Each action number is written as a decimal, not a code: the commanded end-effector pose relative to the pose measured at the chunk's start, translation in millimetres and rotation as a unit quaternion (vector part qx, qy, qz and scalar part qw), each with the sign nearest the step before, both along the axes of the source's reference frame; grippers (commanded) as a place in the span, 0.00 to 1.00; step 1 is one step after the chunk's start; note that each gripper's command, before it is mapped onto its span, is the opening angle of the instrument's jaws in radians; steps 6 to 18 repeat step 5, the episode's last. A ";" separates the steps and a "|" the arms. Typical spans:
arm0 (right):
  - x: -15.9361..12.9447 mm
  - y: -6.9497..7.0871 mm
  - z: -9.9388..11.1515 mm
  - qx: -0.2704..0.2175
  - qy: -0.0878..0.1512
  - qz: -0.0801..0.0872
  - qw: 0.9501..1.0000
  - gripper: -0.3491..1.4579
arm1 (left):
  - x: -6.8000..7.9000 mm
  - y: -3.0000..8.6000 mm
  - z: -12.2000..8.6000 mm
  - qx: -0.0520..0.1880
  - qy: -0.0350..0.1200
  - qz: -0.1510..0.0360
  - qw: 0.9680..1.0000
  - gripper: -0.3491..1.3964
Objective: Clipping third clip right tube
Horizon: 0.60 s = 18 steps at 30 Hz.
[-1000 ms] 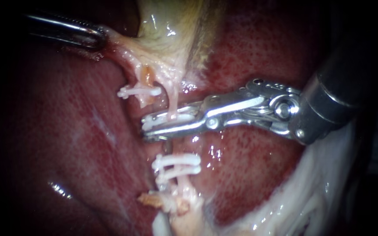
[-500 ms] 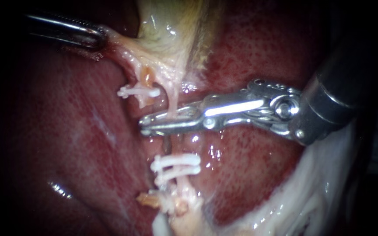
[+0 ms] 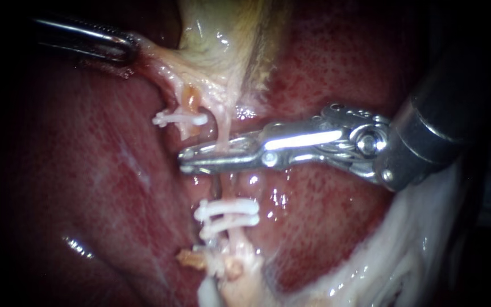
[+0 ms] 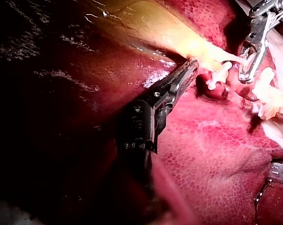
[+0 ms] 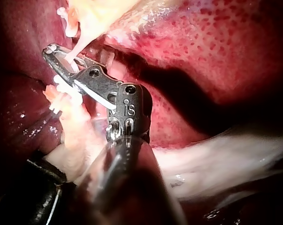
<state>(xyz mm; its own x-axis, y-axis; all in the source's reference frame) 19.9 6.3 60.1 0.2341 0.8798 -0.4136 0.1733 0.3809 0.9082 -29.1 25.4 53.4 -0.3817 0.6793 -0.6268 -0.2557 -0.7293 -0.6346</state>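
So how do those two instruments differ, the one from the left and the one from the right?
The left instrument is dark and slim; the right instrument is bright silver with bulkier jaws. The left one's jaws grip the gallbladder at its edge; the right one's are shut across the right tube, above two white clips. Both are clamped on tissue.

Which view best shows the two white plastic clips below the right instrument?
The endoscope view: both white plastic clips lie unobstructed across the pale tube. The left wrist view shows only a pale lump beyond the metal right instrument; the right wrist view shows them partly hidden under it.
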 end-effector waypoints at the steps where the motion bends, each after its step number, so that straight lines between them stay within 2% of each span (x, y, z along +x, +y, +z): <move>1: 0.0 0.0 0.1 0.000 0.000 0.000 1.000 0.00 | 0.0 0.0 0.0 0.000 0.000 0.000 1.000 0.00; 18: -0.1 -0.1 0.1 0.000 0.000 0.000 1.000 0.00 | 0.0 0.0 0.0 -0.001 0.001 -0.001 1.000 0.00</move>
